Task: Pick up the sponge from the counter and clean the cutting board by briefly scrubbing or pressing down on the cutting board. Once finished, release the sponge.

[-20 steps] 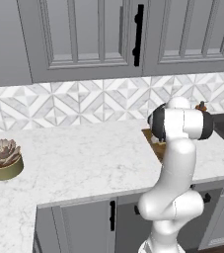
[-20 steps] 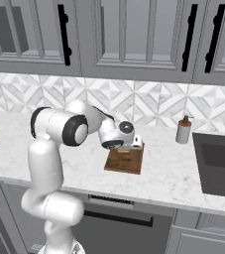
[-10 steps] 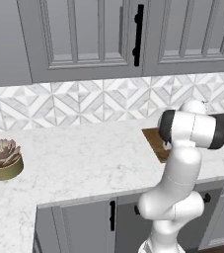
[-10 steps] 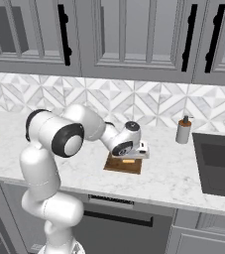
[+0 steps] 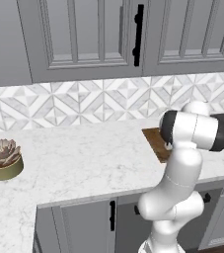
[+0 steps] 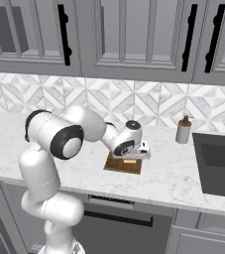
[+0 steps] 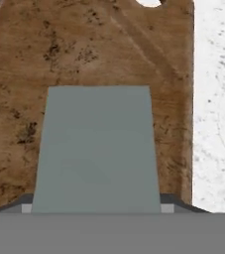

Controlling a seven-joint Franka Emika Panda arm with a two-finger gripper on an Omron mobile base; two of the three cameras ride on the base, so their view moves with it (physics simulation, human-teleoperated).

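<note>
The grey-green top of the sponge (image 7: 96, 149) fills the middle of the hand view, with a dark fingertip (image 7: 167, 200) hugging each side. My gripper (image 7: 96, 206) is shut on it. Under it lies the dark brown cutting board (image 7: 84, 49), with the white counter (image 7: 215, 99) off its right edge. In the right base view my gripper (image 6: 132, 158) reaches down to the cutting board (image 6: 118, 164), and the sponge's (image 6: 130, 161) yellow foam sits against the wood. In the left base view the arm covers most of the cutting board (image 5: 155, 142).
A soap bottle (image 6: 184, 130) stands right of the board, beside a dark sink (image 6: 218, 163). A potted succulent (image 5: 4, 159) sits far left on the counter (image 5: 84, 153). Upper cabinets hang above the tiled backsplash.
The hand has drawn toward the front of the board and a little to the right with the sponge. The elbow has swung lower.
</note>
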